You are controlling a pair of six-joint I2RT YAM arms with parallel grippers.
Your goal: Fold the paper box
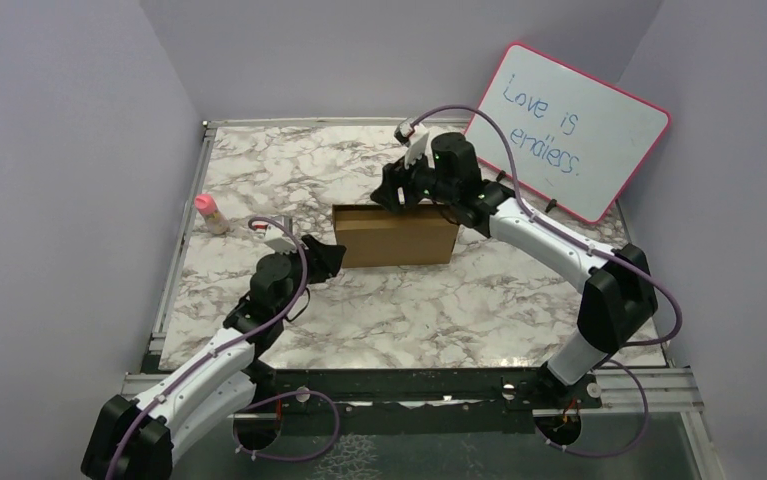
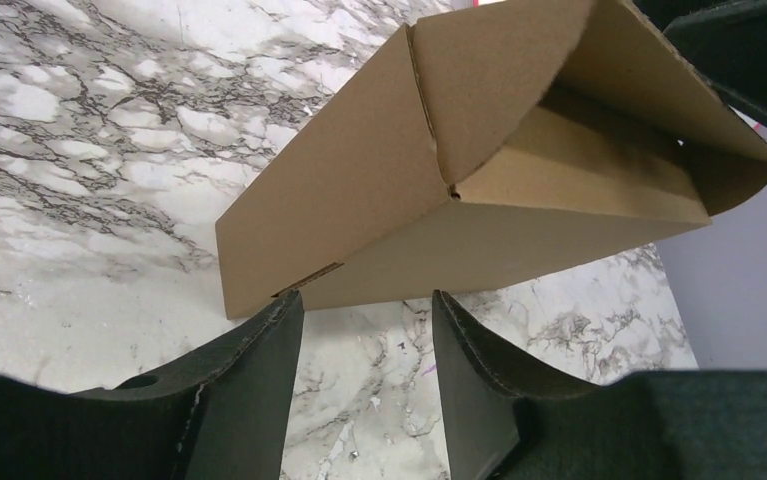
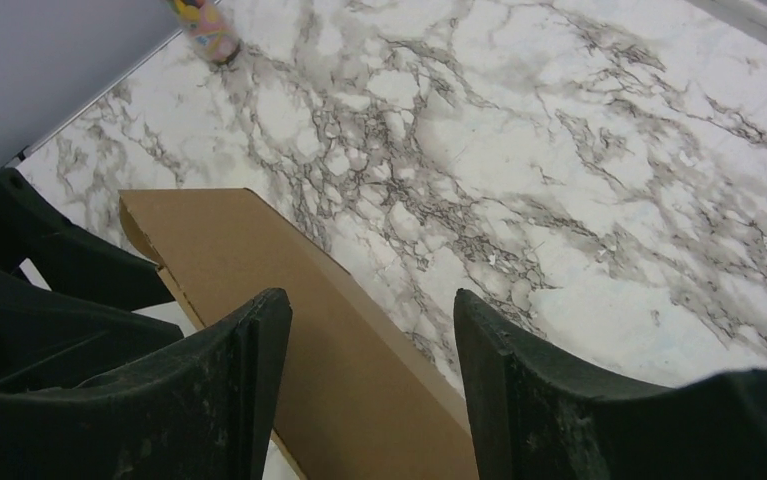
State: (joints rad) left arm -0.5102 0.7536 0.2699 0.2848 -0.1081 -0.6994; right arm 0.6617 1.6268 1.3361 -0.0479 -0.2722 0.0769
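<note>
Paper box (image 1: 397, 236) stands mid-frame in the top view on the marble table (image 1: 409, 310), long brown side toward the camera; the left wrist view shows its end not closed, 2 rounded flaps sticking up. Left gripper (image 2: 367, 303) sits at the box's frame-left end, jaws part open with nothing between them, fingertips just short of the box's lower corner. Right gripper (image 3: 370, 300) is at the box's back edge, upper centre of the top view, jaws part open over a cardboard panel and apparently not clamping it, though contact is hard to judge.
</note>
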